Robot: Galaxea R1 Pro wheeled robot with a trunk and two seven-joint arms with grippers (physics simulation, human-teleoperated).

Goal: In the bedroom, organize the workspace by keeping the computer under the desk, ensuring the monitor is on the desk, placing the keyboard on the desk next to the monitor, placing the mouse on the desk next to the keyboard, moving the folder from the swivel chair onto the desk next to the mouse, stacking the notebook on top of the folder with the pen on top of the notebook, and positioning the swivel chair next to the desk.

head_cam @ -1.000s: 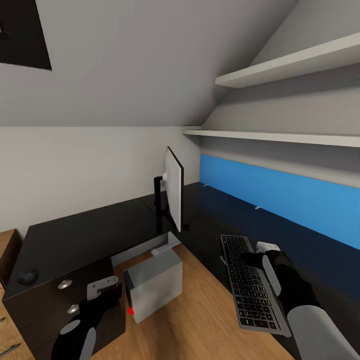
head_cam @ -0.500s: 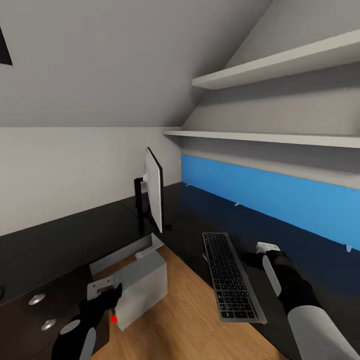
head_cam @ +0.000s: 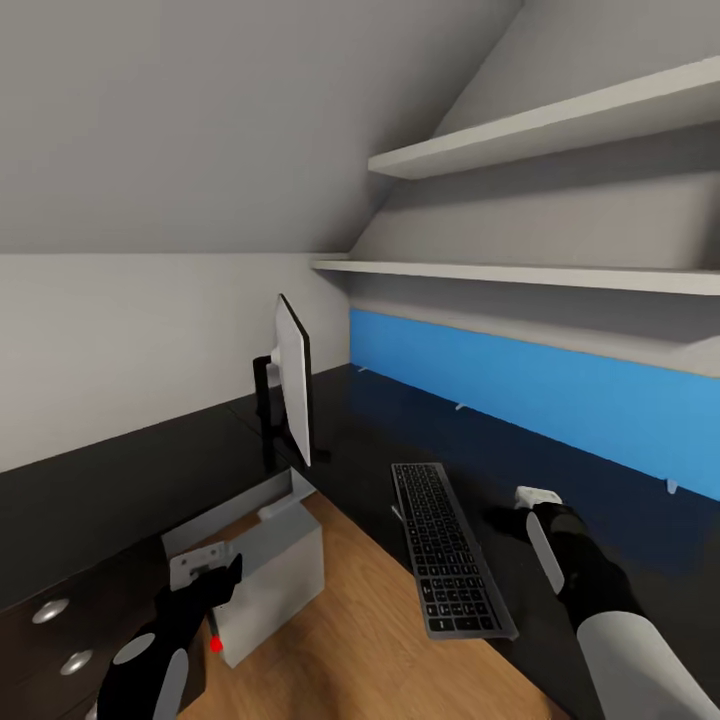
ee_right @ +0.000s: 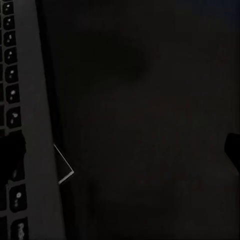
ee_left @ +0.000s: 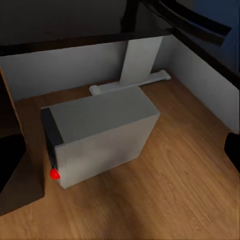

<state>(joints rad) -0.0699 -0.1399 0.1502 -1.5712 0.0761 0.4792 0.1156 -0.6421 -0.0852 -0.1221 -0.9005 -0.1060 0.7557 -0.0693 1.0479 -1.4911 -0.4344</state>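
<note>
The monitor (head_cam: 293, 385) stands edge-on at the inner corner of the black desk (head_cam: 400, 420). The keyboard (head_cam: 445, 545) lies along the desk's front edge and appears again in the right wrist view (ee_right: 20, 100). My right gripper (head_cam: 512, 518) hovers open just right of it, holding nothing. The grey computer (head_cam: 270, 565) (ee_left: 97, 132) sits on the wood floor in the desk's opening, its red button (ee_left: 54, 174) facing me. My left gripper (head_cam: 222, 582) is open, above and in front of it. Mouse, folder, notebook, pen and swivel chair are out of view.
A blue back panel (head_cam: 520, 385) runs behind the desk under two white shelves (head_cam: 540, 272). Dark drawers with round silver knobs (head_cam: 50, 610) stand left of the computer. The white desk leg (ee_left: 140, 60) rises behind the tower.
The camera has swung right, so everything has slid left in view. My right gripper, earlier over the keyboard's right edge, now sits beside it. The mouse has left the view.
</note>
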